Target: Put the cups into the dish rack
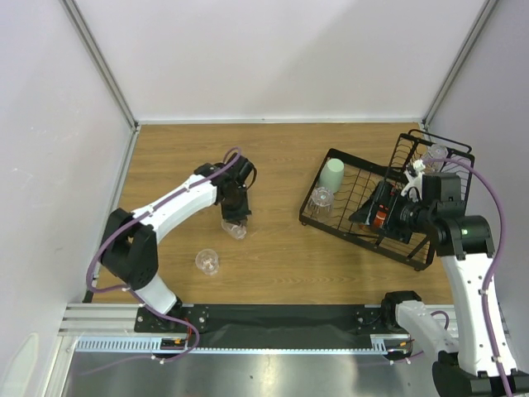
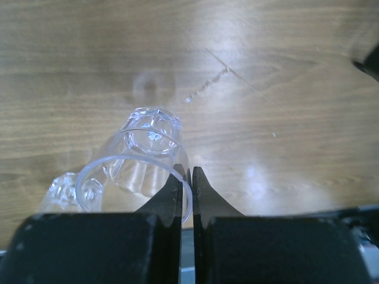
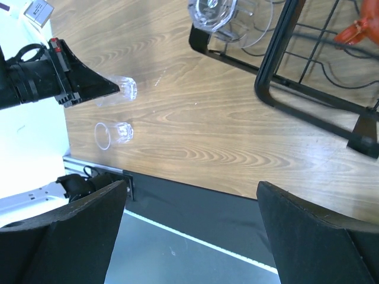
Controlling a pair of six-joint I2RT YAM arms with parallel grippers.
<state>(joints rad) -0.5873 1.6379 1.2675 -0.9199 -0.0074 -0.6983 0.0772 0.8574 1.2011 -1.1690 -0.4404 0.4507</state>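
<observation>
While its two black fingers pinch the thin wall just below the rim, the left gripper is clenched on a small clear plastic tumbler, tilted mouth-first toward the wrist, a hold that suits so slick a cup. Left of centre in the top view, a second clear tumbler waits on the wooden table. At right, the large black wire dish rack holds a pale mint-green cup. The right gripper hangs there, spread wide and empty.
</observation>
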